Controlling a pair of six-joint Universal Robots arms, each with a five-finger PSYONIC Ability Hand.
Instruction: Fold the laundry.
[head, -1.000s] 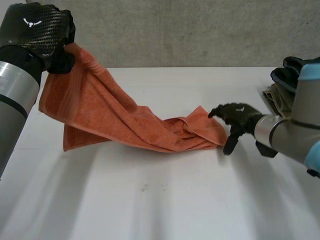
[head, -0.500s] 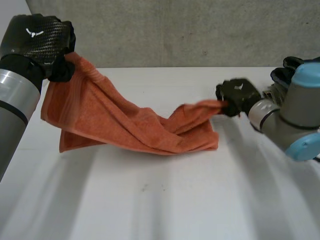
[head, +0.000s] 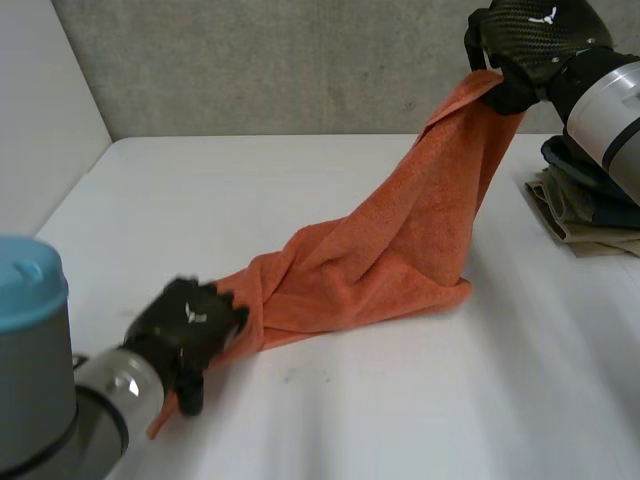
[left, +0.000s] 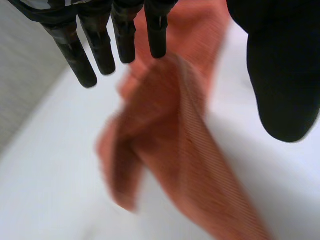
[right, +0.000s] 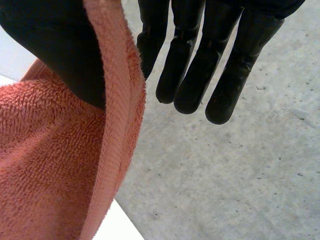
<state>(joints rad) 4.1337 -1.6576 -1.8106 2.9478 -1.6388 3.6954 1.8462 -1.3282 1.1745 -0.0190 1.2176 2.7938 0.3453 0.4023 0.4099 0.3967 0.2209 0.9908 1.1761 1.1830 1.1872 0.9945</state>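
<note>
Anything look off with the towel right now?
Yes: the orange towel is bunched and twisted, not spread flat: the right robot hand holds one end high, its other end lies low by the left robot hand.

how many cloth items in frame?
3: orange towel, left hand up to right hand; dark blue cloth on beige cloth at the table's right edge. More may be hidden underneath.

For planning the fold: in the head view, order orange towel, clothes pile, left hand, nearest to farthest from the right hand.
1. orange towel, held up by the right hand.
2. clothes pile, on the table beneath it.
3. left hand, far across, at the towel's low end.
</note>
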